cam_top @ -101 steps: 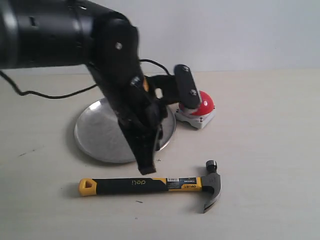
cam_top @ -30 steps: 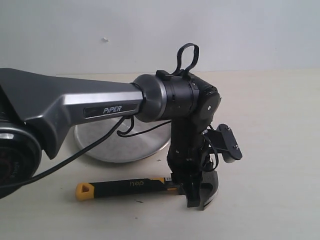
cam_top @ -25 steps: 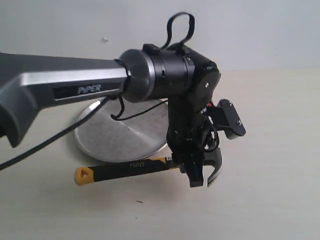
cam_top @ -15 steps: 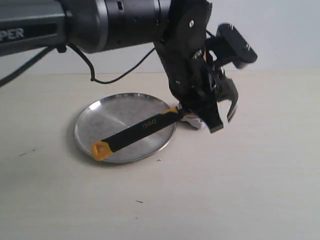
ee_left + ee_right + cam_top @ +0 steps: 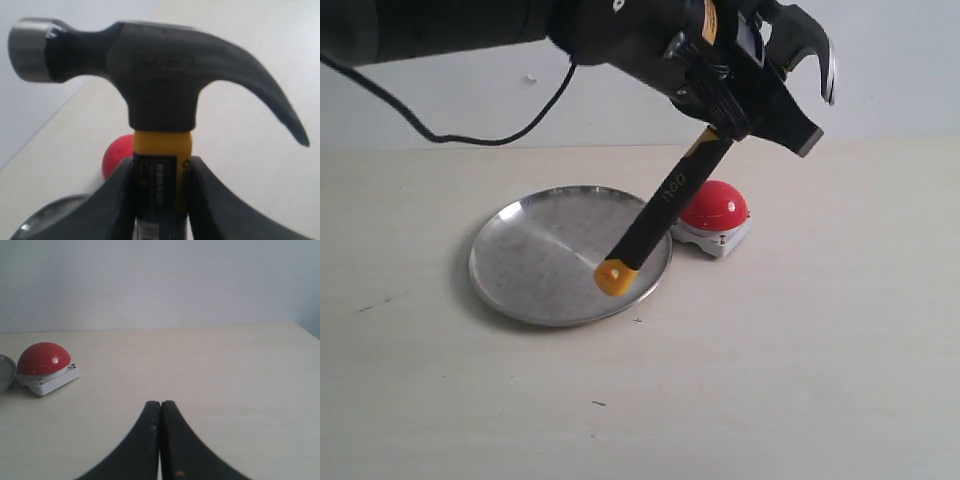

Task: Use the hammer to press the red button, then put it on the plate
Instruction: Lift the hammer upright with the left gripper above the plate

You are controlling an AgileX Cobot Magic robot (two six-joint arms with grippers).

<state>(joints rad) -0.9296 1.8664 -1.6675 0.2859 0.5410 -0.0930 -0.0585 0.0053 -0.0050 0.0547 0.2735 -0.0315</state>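
My left gripper [image 5: 725,95] [image 5: 161,172] is shut on the hammer [image 5: 665,195] just below its yellow neck and holds it high in the air. The dark head [image 5: 150,75] is up near the top of the exterior view, and the black handle slopes down to its yellow end [image 5: 612,277], which hangs over the plate [image 5: 530,255]. The red button [image 5: 714,205] [image 5: 117,156] [image 5: 42,358] sits on its light-grey base [image 5: 712,240] right of the plate, below the raised head. My right gripper [image 5: 160,410] is shut and empty, low over bare table, apart from the button.
A black cable [image 5: 480,135] hangs in a loop from the left arm above the beige table [image 5: 800,360]. A pale wall [image 5: 900,70] rises behind. The plate's rim [image 5: 4,371] shows at the edge of the right wrist view.
The left gripper closed on the hammer where it lay on the table in front of the plate, lifted it and swung it up and back. The handle now points down over the plate.
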